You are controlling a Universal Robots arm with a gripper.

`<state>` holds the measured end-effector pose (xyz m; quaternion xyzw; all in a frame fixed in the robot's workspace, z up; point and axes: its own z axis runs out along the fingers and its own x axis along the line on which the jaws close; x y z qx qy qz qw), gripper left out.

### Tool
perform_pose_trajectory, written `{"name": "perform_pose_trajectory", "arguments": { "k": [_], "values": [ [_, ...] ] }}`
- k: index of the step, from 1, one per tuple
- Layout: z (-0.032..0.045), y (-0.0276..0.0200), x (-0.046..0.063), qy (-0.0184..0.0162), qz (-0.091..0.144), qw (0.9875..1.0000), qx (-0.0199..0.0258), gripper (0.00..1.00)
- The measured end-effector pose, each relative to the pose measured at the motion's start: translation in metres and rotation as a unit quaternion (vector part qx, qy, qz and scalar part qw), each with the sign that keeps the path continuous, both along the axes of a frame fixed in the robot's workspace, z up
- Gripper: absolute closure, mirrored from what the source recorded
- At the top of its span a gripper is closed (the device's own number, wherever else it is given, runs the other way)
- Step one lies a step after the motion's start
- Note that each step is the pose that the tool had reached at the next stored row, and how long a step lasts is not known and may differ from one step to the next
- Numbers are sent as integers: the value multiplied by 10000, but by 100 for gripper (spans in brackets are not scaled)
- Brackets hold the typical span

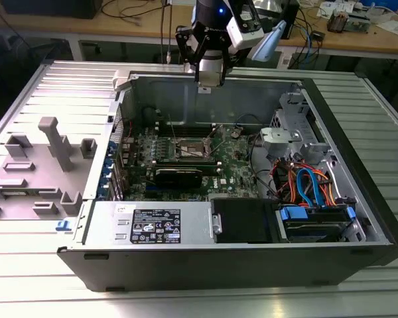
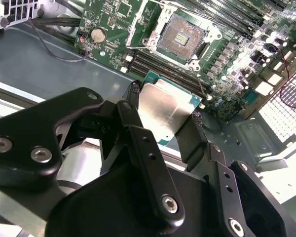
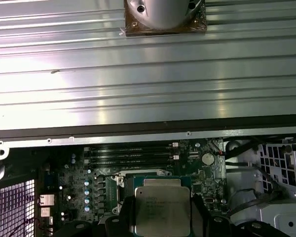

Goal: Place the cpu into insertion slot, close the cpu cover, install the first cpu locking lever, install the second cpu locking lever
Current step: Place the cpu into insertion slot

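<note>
I read the cpu (image 2: 163,118) as a thin square chip with a dull brushed-silver lid on a green substrate with square corners. The slot (image 2: 180,37) is a dark square socket with a fine grid of contacts at its centre, framed by a grey metal rim, and it lies uncovered and empty. Around the slot is a green board (image 1: 232,165), with long black memory slots (image 2: 163,69) just beside it. The gripper (image 2: 165,108) is matt black and bolted, and its fingers (image 2: 133,116) are drawn in narrowly onto two opposite edges of the cpu. In the exterior view the gripper (image 1: 210,74) holds the cpu well above the slot, over the wall of the grey steel case (image 1: 186,86).
</note>
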<state>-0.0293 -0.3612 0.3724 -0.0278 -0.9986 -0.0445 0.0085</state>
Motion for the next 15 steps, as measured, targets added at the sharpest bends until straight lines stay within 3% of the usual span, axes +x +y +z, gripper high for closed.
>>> {"name": "perform_pose_trajectory", "arguments": {
  "k": [10,15],
  "values": [
    [-1,0,0,0,-26,10000,1,45],
    [-11,0,0,0,-343,9994,1,45]
  ]
}}
